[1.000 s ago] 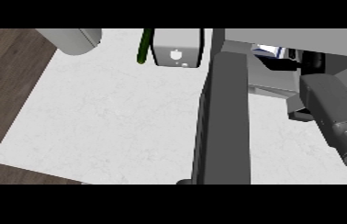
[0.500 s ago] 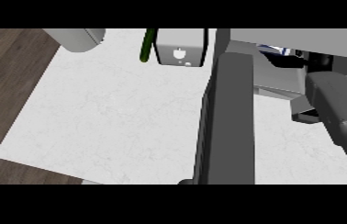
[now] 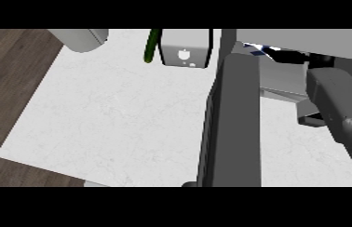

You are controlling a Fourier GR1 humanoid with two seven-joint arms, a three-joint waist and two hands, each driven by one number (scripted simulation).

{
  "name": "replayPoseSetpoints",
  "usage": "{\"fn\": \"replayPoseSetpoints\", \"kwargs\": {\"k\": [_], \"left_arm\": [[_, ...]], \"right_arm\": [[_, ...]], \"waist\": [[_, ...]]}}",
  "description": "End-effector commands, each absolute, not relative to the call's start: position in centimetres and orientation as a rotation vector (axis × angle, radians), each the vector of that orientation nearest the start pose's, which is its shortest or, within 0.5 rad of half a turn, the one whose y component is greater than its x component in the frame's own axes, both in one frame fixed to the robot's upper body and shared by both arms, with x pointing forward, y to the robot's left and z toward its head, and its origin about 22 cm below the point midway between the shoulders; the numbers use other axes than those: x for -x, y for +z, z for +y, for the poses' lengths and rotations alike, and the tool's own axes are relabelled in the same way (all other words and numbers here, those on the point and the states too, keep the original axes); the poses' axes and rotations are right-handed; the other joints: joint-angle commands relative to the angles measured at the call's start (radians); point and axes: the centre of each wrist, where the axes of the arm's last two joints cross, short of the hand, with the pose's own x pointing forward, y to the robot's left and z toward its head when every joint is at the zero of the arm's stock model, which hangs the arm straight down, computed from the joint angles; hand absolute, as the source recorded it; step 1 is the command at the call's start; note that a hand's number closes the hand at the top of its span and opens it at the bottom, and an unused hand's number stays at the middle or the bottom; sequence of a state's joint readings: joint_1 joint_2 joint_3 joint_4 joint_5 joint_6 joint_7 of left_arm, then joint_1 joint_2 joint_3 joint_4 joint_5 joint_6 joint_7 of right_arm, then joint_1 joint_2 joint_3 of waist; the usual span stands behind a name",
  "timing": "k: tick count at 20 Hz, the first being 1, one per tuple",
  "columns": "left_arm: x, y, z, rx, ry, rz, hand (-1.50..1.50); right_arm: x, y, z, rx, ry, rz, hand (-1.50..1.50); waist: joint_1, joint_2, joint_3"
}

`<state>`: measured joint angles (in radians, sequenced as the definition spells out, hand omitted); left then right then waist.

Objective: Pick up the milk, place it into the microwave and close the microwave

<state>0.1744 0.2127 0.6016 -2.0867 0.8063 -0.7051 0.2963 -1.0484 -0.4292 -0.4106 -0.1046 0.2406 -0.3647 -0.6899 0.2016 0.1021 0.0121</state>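
Observation:
The microwave (image 3: pixel 295 37) stands at the top right, and its dark grey door (image 3: pixel 232 123) swings open across the middle of the view. Just inside the opening a small blue and white patch of the milk (image 3: pixel 256 48) shows; the rest is hidden by the door and the microwave's top. My right forearm comes in from the right edge, and my right hand (image 3: pixel 297 58) shows only as a dark shape inside the cavity next to the milk. Whether it holds the milk is hidden. My left hand is out of the view.
A light grey box with a small logo (image 3: pixel 184 49) stands at the counter's back, with a dark green elongated vegetable (image 3: pixel 151 45) to its left. A grey rounded object (image 3: pixel 81 37) sits at the top left. White counter (image 3: pixel 117 114) spreads left of the door.
My right forearm has shifted slightly up toward the microwave opening. The door and the counter objects have not moved.

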Motion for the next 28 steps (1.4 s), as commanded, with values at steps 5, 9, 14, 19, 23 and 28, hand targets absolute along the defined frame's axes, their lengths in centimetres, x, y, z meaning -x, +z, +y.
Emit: {"fn": "replayPoseSetpoints", "kwargs": {"k": [5, 9, 14, 19, 23, 28], "left_arm": [[-15.7, 13.0, 38.0, 0.329, -0.214, -1.937, -1.5], [-16.1, 13.3, 38.2, 0.303, -0.223, -1.924, -1.5], [-16.2, 12.7, 38.0, 0.335, -0.238, -1.885, -1.5], [-16.4, 11.9, 37.9, 0.352, -0.245, -1.888, -1.5], [-16.8, 11.1, 37.9, 0.352, -0.215, -1.856, -1.5], [-16.4, 10.7, 37.8, 0.37, -0.239, -1.829, -1.5]], "right_arm": [[-44.8, 6.7, -27.4, 0.563, 0.308, -1.791, -1.5], [-45.6, 7.7, -24.8, 0.601, 0.288, -1.775, -1.5], [-46.2, 8.6, -21.9, 0.604, 0.23, -1.793, -1.5], [-46.3, 8.7, -19.8, 0.574, 0.252, -1.846, -1.5], [-46.4, 9.1, -19.9, 0.591, 0.189, -1.875, -1.5], [-46.2, 8.7, -21.9, 0.645, 0.116, -1.859, -1.5]], "waist": [[0.011, -0.003, -0.008], [0.005, -0.012, -0.008], [-0.003, -0.023, -0.008], [-0.008, -0.024, -0.009], [-0.042, -0.03, -0.008], [-0.059, -0.038, -0.008]]}}
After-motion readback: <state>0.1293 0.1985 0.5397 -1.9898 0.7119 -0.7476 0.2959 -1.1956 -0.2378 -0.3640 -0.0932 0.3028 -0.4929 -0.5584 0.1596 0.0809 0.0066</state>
